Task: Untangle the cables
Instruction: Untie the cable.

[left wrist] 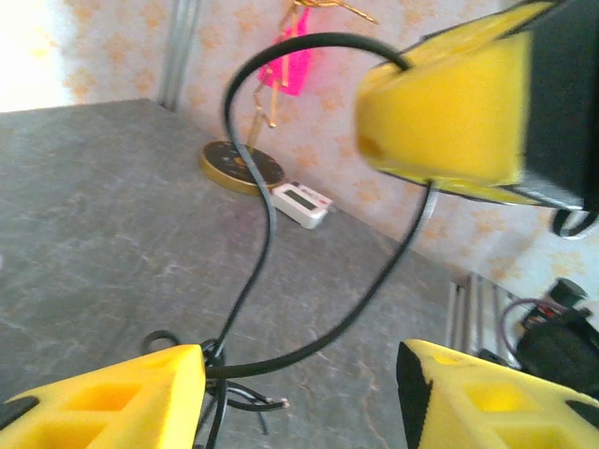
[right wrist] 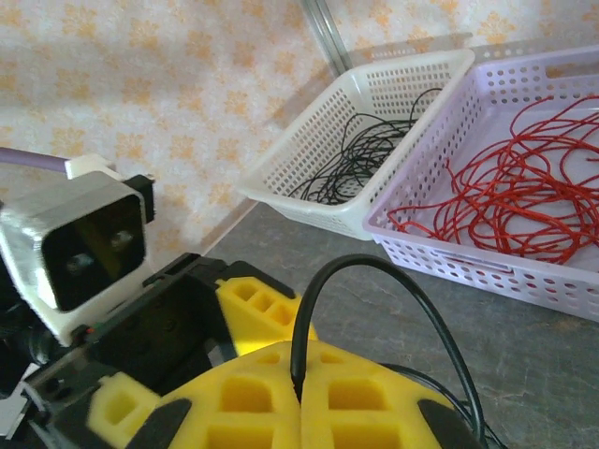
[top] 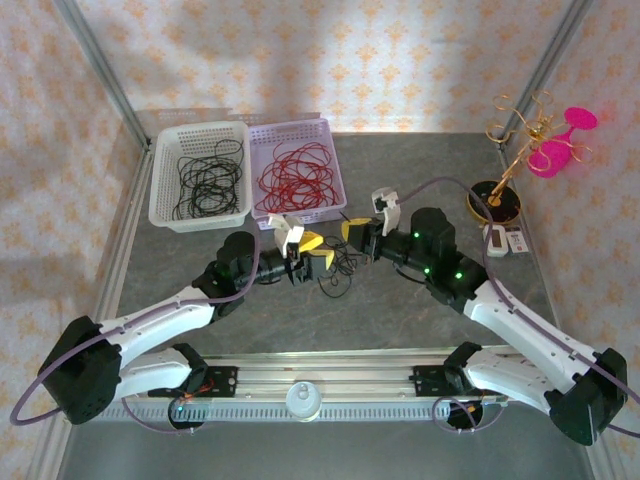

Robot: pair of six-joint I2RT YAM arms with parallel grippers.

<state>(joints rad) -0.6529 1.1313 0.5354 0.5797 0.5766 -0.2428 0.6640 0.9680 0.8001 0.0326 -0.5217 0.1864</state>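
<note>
Black cable (left wrist: 270,220), a small tangle hanging above the centre of the table (top: 430,170), loops between both grippers. The right gripper (right wrist: 299,398) pinches it between closed pads. The left gripper (left wrist: 299,374) stands half open, the strand loose beside one finger. Pulling apart now could cinch the knot or drop the loose side. At eleven o'clock a white basket (top: 158,190) holds black cables (top: 208,180); at twelve, a lilac basket (top: 338,175) holds red cables (top: 295,175).

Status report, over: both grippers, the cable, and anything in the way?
Right gripper shut on black cable. Left gripper open, that cable passing between its fingers. Loose tangle hanging in the air; grippers close together.
</note>
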